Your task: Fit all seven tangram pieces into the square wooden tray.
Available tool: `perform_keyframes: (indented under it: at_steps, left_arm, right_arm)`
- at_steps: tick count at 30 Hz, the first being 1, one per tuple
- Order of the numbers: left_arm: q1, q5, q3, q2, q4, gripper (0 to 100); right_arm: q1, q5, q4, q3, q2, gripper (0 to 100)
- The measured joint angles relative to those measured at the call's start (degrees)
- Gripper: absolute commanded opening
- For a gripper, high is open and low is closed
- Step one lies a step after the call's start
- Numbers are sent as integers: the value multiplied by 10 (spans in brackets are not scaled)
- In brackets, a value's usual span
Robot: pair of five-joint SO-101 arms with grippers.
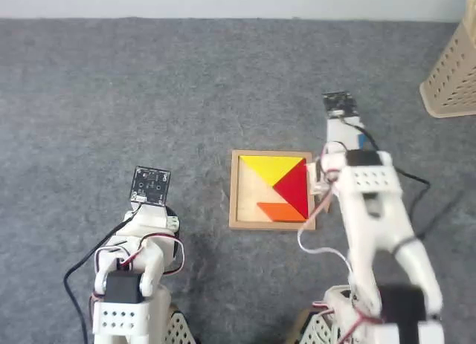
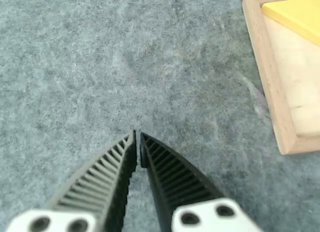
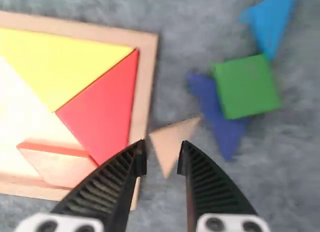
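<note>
The right gripper (image 3: 162, 154) stands parted around a small tan triangle (image 3: 170, 141) on the grey carpet (image 2: 100, 66), just beside the square wooden tray (image 3: 148, 66). The tray holds 3 pieces. The left gripper (image 2: 137, 138) is clenched, empty, near the tray.

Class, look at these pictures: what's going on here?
Two robot arms sit at a tangram. The tray holds a yellow triangle, a red triangle and an orange piece. The right gripper is open astride a pale triangle on the carpet beside the tray; a green square, a blue triangle and a dark blue piece lie beyond. The left gripper is shut over carpet.
</note>
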Motion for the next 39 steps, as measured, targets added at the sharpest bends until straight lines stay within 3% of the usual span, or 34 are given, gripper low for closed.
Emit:
perform_keyframes:
  at_steps: [11,31,39]
  left_arm:
    - [0,0,0,0,0,11]
    - [0,0,0,0,0,11]
    - [0,0,0,0,0,11]
  right_arm:
    - [-26,-26,0,-22,91,121]
    - [45,-35,-12,-47,141,121]
    - [50,-24,-7,-49,141,177]
